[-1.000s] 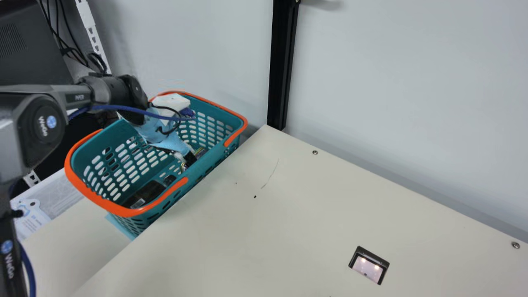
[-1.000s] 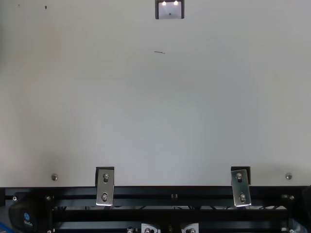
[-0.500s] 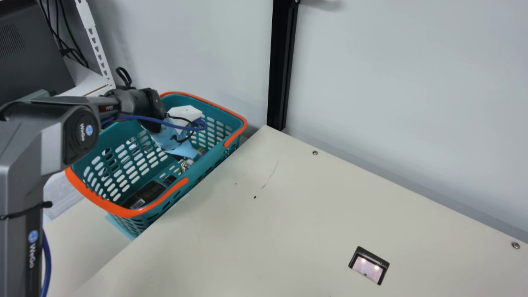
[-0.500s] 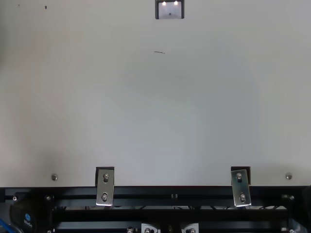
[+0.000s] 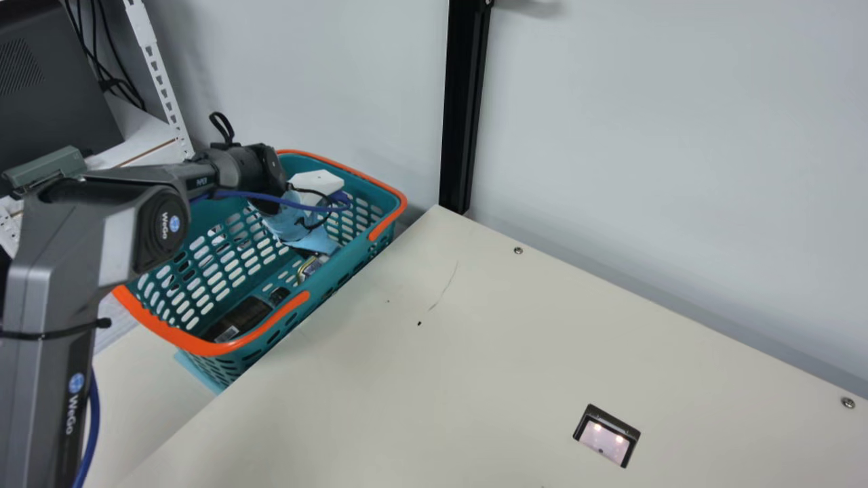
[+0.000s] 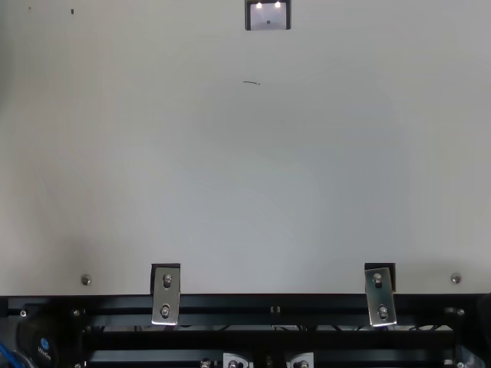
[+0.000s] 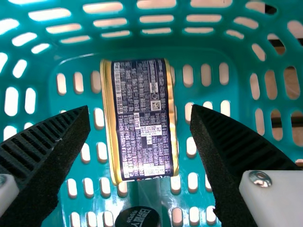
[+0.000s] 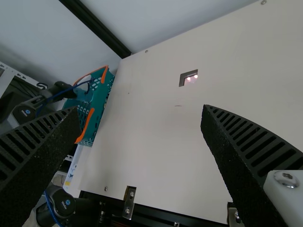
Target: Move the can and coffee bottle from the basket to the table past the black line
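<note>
Teal basket (image 5: 166, 333) holds the can (image 7: 142, 123) beneath the spread left pincer (image 5: 313, 240).

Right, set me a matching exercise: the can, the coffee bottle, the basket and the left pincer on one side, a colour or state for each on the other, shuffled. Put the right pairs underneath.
Things
1. Can
2. Coffee bottle
3. Basket
4. Left pincer

Colours and states
A. Teal, with orange handles
B. Open, gripping nothing
C. Dark label covered in pale print, between gold edges
D. Dark, with a black cap

Right pairs
1-C
2-D
3-A
4-B
</note>
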Tool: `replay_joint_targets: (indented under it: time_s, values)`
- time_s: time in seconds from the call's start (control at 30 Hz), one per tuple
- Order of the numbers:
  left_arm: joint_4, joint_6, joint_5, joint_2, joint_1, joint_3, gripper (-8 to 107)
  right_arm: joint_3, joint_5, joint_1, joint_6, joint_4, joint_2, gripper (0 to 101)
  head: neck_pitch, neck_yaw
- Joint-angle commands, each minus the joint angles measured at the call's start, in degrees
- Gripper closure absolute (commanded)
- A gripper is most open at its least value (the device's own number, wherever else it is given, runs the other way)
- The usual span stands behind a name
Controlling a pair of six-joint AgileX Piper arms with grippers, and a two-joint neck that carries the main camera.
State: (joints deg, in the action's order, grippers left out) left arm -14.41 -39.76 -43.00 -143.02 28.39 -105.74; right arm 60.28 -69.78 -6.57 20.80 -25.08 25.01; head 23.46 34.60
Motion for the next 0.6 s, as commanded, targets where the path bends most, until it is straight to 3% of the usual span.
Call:
replay_joint_targets:
  time_s: [0.0,0.4,0.47,0.57]
  values:
    - [0.04,0.18,0.05,-0.33,-0.15,-0.32,9,0.00,0.00,0.00,0.00,0.00,0.00,0,1.45,0.88]
    - [-0.45,1.09,1.57,-2.53,-0.42,-0.83,9,0.00,0.00,0.00,0.00,0.00,0.00,0,1.45,0.88]
    - [-0.99,0.89,2.00,-2.75,-0.36,-0.75,89,0.00,0.00,0.00,0.00,0.00,0.00,0,1.45,0.88]
    - [-1.97,0.40,2.65,-2.57,-0.13,-0.16,89,0.00,0.00,0.00,0.00,0.00,0.00,0,1.45,0.88]
